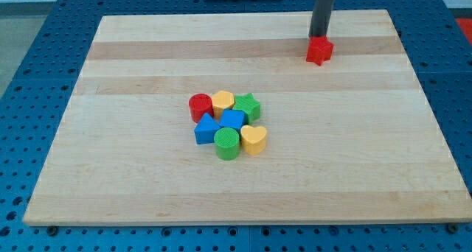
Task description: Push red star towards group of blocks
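The red star [319, 51] lies near the view's top right on the wooden board [133, 171]. My tip [318, 37] stands right behind the star, at its top edge, touching or nearly touching it. The group of blocks sits near the board's middle, down and to the left of the star: a red cylinder [200, 106], a yellow block [223, 101], a green star [248, 105], a blue block [232, 120], a blue triangle [207, 129], a green cylinder [227, 144] and a yellow heart [253, 139]. They are packed against each other.
The board lies on a blue perforated table [29, 75]. The board's top edge runs just behind my tip, and its right edge lies to the right of the star.
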### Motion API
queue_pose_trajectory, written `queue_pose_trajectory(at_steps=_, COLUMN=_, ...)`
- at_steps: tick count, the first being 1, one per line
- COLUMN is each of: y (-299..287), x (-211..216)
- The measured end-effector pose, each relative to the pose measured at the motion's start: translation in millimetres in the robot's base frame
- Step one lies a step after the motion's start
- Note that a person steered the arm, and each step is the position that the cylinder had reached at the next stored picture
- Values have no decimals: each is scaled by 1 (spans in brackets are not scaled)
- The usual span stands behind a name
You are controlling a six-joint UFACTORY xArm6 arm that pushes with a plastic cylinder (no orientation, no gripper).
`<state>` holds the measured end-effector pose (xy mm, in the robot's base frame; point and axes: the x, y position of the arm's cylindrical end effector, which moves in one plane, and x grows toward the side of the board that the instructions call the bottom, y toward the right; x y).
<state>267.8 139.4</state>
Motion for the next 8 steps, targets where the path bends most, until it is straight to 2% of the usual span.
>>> queue_pose_trajectory(at_steps=2, y=34, x=2)
queue_pose_trajectory(at_steps=3, y=0, x=9)
queue_pose_trajectory(at_steps=4, y=-7, x=15)
queue_pose_trajectory(at_steps=5, y=-28, x=56)
queue_pose_trajectory(at_steps=7, y=-47, x=96)
queue_pose_trajectory(at_steps=8, y=-28, x=66)
